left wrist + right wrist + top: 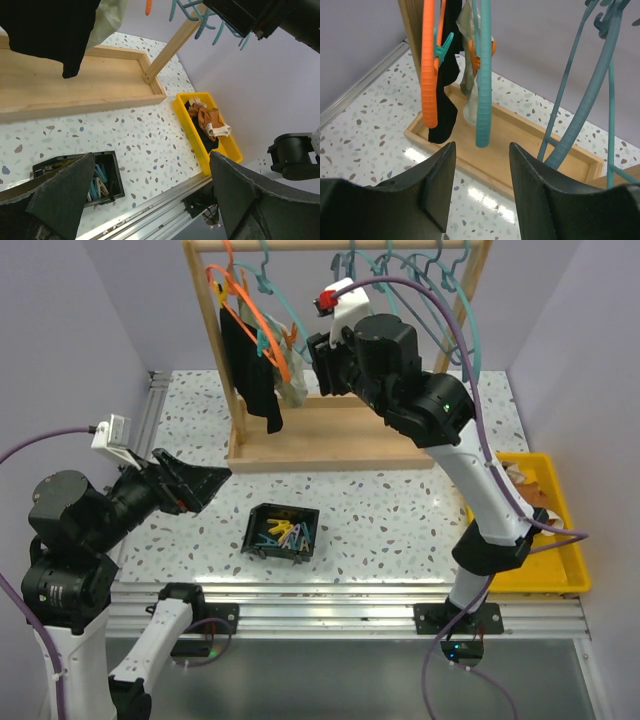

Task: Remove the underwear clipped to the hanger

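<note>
Underwear hangs at the left end of the wooden rack (330, 445). The black piece (255, 380) droops from the orange hanger (245, 310), pinned by a teal clip (442, 46). The cream-white brief (293, 390) sits just right of it, behind the teal hanger (482, 75), with an orange clip (474, 56) at its top. Both garments dangle over the rack's base tray.

Your right gripper (320, 365) is raised beside the hangers, just right of the brief and facing it. Its jaws are parted a moderate way with nothing between them. On the wrist view you see both hangers framed above the fingers (432, 185), with no contact with the cloth.

Your left gripper (200, 483) hovers high at near left, well apart from the rack. Its jaws are spread wide and empty.

Black box of clips (283, 532) sits on the table between the arms, on the near side. Yellow bin (556, 575) is at the right edge, with brown clothes (210, 120) inside.
</note>
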Controlling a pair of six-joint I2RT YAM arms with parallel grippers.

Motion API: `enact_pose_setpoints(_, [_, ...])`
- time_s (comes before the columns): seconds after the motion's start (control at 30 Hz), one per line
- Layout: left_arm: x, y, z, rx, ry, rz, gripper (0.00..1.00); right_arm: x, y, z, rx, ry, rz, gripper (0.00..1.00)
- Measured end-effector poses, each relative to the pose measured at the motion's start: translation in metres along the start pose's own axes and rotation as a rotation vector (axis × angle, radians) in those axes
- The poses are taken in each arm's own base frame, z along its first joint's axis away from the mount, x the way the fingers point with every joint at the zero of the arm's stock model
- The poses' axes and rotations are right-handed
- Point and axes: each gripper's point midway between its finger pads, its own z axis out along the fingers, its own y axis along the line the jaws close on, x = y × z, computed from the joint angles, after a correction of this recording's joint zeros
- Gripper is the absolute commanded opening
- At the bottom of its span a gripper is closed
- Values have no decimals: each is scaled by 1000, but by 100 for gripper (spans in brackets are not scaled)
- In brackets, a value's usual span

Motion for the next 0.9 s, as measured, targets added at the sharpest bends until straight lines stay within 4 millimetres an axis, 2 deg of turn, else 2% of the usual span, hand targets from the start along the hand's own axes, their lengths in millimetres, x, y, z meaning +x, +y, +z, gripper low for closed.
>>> enact_pose_setpoints(0.3, [5, 5, -2, -21, 13, 4, 100, 18, -7, 56, -19, 38, 13, 52])
enact_pose_setpoints(0.53, [7, 9, -2, -38, 19, -1, 100, 29, -8, 74, -57, 64, 43, 54])
enact_pose_setpoints(0.77, [12, 16, 3, -54, 36, -6, 100, 35, 7, 93, -111, 71, 74, 54])
enact_pose_setpoints(0.9, [13, 18, 4, -59, 40, 0, 100, 50, 14, 110, -117, 101, 79, 46])
